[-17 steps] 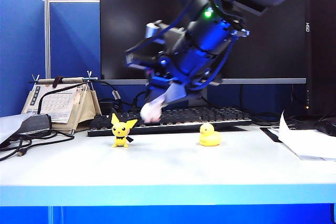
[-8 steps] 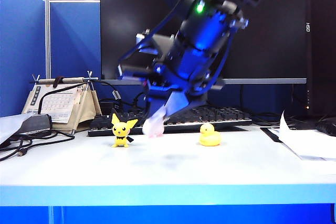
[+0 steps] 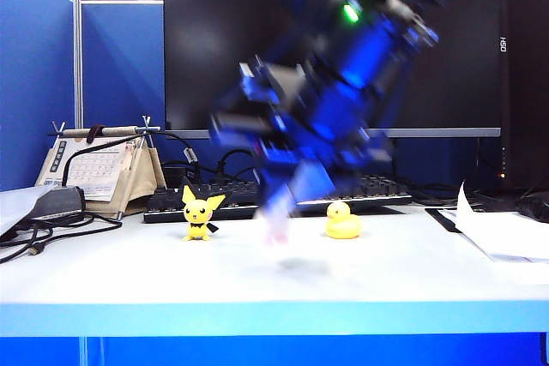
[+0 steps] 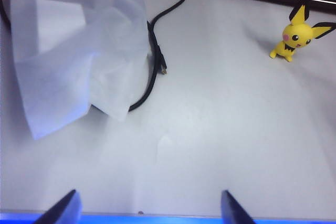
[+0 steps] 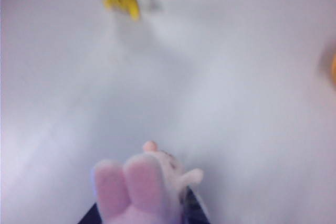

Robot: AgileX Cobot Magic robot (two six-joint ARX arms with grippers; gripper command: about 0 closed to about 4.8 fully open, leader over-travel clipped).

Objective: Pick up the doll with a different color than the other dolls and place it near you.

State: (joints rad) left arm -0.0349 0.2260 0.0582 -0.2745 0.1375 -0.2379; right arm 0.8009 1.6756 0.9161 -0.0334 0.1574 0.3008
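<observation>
Carrying rabbit [image 5: 140,184] clamped in right tool [image 3: 279,222], low over tabletop [image 3: 386,272] between pikachu [image 3: 198,212] and duck [image 3: 342,220]; pick done, set-down there remains; left tool [image 4: 147,211] parked, spread, empty.

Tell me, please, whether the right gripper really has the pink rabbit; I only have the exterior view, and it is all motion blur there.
Observer: Yes. In the right wrist view the pink-white rabbit sits between the right gripper's dark fingers, ears toward the camera.
Operator: Thank you. Is it clear of the table?
Observer: The wrist view shows bare white table beyond it; contact I cannot tell.
Operator: And where is the left gripper, please?
Observer: The left gripper is open over the table's front edge, holding nothing; only its two fingertips show.
Operator: Anything near it?
Observer: A crumpled white sheet lying over a black cable, with the yellow pointy-eared figure further off.
</observation>
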